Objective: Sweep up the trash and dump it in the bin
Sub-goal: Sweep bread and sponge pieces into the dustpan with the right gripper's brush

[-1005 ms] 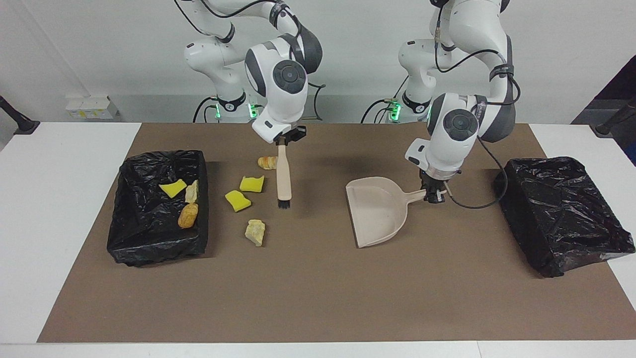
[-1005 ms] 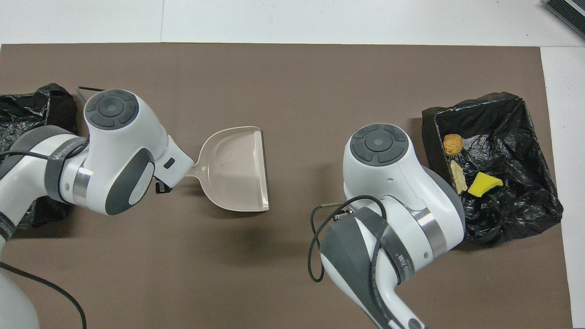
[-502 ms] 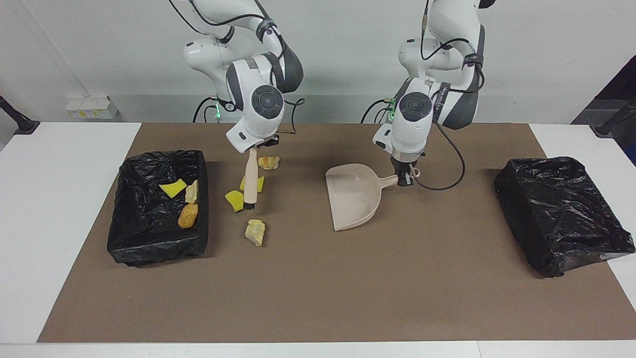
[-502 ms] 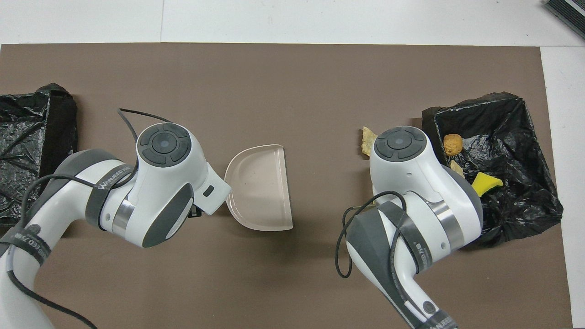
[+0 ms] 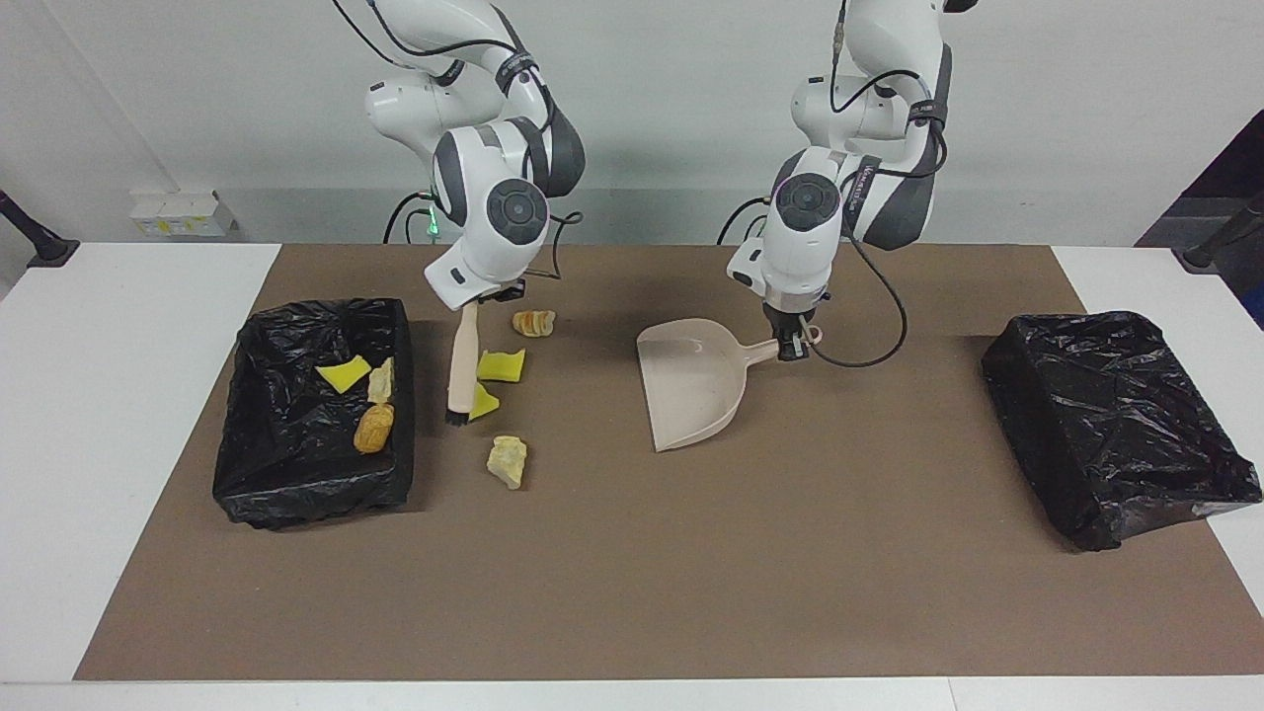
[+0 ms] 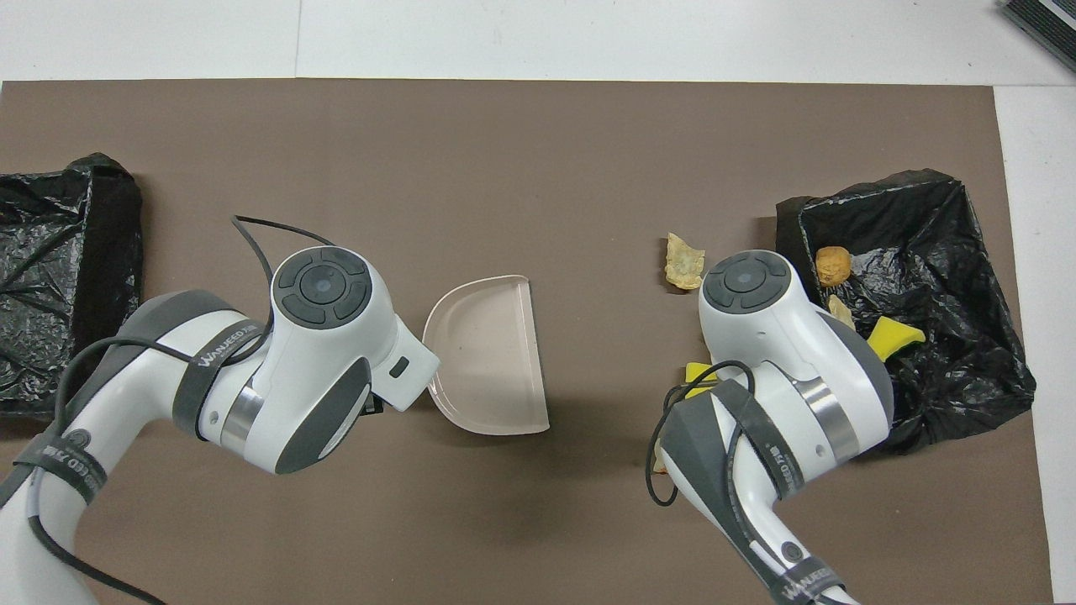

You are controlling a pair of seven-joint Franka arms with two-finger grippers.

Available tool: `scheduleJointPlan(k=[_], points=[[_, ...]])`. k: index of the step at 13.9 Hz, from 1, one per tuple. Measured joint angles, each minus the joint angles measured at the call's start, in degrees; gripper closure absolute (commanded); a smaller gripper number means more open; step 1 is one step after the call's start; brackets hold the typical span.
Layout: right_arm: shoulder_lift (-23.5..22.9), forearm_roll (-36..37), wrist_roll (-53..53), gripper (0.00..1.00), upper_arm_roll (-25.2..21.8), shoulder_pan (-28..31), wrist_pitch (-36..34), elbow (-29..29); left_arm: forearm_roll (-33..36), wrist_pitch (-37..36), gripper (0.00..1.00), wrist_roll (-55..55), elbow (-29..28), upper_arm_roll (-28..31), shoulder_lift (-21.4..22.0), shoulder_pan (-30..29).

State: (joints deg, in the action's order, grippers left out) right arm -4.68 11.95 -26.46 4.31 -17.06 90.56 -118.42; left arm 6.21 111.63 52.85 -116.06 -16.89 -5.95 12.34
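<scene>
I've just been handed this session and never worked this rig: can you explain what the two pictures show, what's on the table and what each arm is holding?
These are two white robot arms at a table covered by a brown mat. One picture faces the robots from across the table; the other looks steeply down from above their own end, so the sides are swapped between them.

The right hand is shut on a brush, whose bristles are down among the scraps beside the open bin. The left hand is shut on the handle of a beige dustpan, which sits mid-table.

Four scraps lie on the mat: two yellow sponge pieces, an orange-brown lump and a pale lump. Three more scraps are already in the open bin. A second black-bagged bin sits at the left arm's end.
</scene>
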Motion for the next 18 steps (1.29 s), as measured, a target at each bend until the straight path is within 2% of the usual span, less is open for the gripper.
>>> scheduleJointPlan(k=[5, 14, 18], points=[[0.3, -2.6, -2.4, 1.0, 0.6, -2.5, 1.5, -2.7, -0.2, 0.0, 1.0, -1.4, -0.6, 0.1, 0.1, 0.7], [0.0, -19.8, -8.7, 1.0, 0.9, -11.2, 14.8, -3.3, -0.3, 0.0, 1.0, -1.4, -1.3, 0.3, 0.2, 0.7], [-2.7, -28.8, -8.7, 1.0, 1.0, -14.4, 20.8, -1.0, -0.4, 0.0, 1.0, -0.8, -2.1, 0.5, 0.7, 0.7]])
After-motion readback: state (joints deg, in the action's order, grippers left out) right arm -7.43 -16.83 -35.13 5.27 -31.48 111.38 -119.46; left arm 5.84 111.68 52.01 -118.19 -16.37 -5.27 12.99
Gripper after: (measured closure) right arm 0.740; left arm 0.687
